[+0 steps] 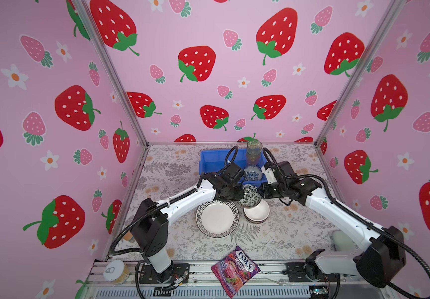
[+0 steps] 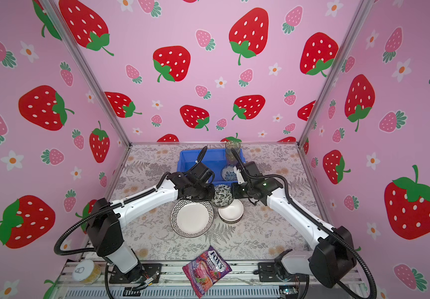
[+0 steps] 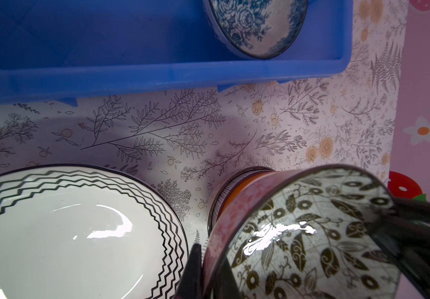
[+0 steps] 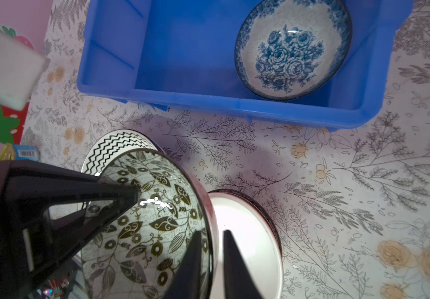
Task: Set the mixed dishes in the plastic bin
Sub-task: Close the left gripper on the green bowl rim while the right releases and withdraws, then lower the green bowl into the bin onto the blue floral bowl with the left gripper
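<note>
Step in hand: handover of the leaf-patterned bowl (image 1: 252, 196), which hangs tilted above the white bowls (image 1: 258, 214), just short of the plastic bin (image 1: 203, 160). The left gripper (image 1: 242, 193) pinches its rim. The right gripper (image 4: 212, 233) straddles the opposite rim, jaws parted. Next, back the right gripper clear, then carry the bowl over the near wall and set it beside the blue-flowered bowl (image 1: 252, 173).

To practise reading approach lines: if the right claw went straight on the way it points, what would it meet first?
Probably the leaf-patterned bowl: its rim sits between the right claw's jaws. Depth beyond is unclear.
</note>
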